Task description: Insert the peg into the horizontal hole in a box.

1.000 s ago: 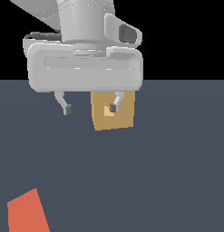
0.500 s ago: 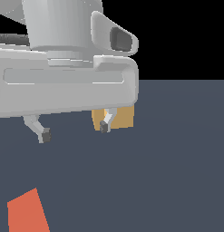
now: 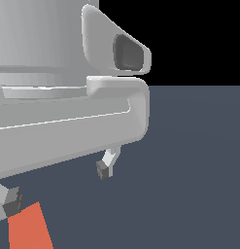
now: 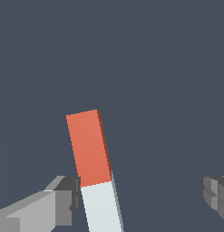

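Peg (image 4: 96, 167) lies flat on the dark floor, untouched. Wrist view shows its orange-red half and the start of its white half, with the colour join near the level of the fingertips. Bar sits slightly askew to the line between the two fingers. In the exterior view only the orange-red end shows, at the near left corner.

Gripper (image 4: 143, 197) has its jaws spread wide and holds nothing. One finger (image 4: 45, 208) stands just beside the peg's edge at the colour join; the other is well apart on the far side. So the peg is off-centre in the gap, close against one pad. Contact with that pad: cannot tell.

Judgement: the wide spread is there to straddle the bar before closing. The off-centre placement means a close would push the peg sideways first unless the hand shifts across. The slight skew may call for a small wrist turn.

Exterior view: the gripper body fills the upper left, with fingertips hanging low near the floor. Box and hole are not visible; probably hidden behind the hand. Insertion not begun; grasp is the step in hand.
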Robot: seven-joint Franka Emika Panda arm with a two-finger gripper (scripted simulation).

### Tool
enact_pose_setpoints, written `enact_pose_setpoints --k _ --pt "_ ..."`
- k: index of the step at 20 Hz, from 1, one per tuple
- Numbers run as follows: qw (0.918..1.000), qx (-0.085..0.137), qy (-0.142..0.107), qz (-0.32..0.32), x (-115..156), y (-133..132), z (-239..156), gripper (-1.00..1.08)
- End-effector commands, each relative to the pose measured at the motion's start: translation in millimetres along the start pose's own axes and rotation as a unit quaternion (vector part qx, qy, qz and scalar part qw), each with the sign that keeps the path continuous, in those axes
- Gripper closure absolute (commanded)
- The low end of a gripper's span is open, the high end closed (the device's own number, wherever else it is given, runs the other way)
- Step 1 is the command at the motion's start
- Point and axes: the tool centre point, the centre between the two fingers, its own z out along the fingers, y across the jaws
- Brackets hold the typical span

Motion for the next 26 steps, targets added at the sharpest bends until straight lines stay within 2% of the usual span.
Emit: enact_pose_setpoints --k 1,8,14,26 --pt "0.9998 0.000 -0.001 -0.021 -14.8 -7.8 5.6 -0.92" --pt "0.9976 -0.001 -0.003 -0.069 -51.1 -22.1 18.4 -0.92" --pt "0.9954 -0.002 -0.004 -0.095 -71.7 -27.2 25.0 -0.92" --pt "0.9948 -0.002 -0.005 -0.102 -76.9 -26.9 26.4 -0.92"
